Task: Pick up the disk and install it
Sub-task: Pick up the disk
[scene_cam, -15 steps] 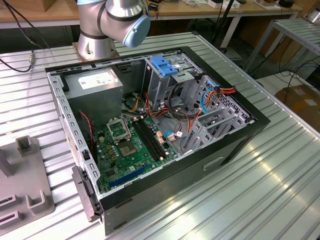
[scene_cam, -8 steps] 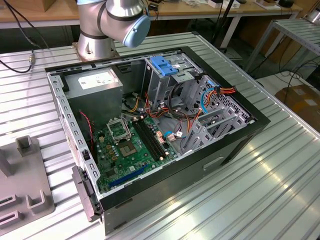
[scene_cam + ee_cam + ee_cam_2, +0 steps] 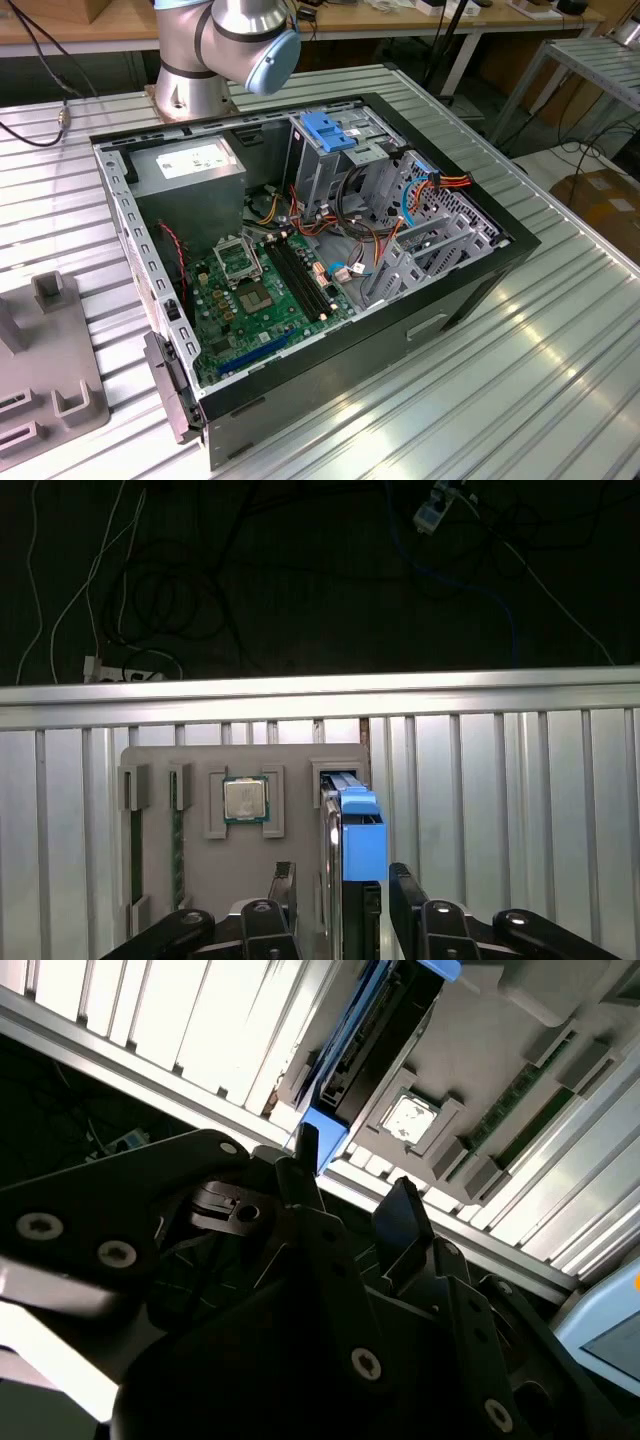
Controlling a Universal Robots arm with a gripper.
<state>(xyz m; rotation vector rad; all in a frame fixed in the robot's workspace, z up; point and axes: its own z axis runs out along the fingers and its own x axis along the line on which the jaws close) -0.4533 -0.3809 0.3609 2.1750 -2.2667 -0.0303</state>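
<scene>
Open PC case [image 3: 455, 325] lies on its side on ribbed metal tabletop [image 3: 540, 400]. Inside: grey PSU box [image 3: 190, 165] w/ white sticker, green mobo [image 3: 262, 300] just beside it, blue clip [image 3: 330, 130] atop drive cage, orange/red cables [image 3: 440, 183] nearby. Grey fixture tray [image 3: 295, 820] holds CPU chip [image 3: 244, 800] in framed pocket.

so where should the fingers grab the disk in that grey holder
Probably across its two broad flat faces, coming straight down onto the blue-framed edge. The disk stands on edge in a slot of the grey holder, so only that narrow edge sticks out; the open fingers sit either side.
</scene>
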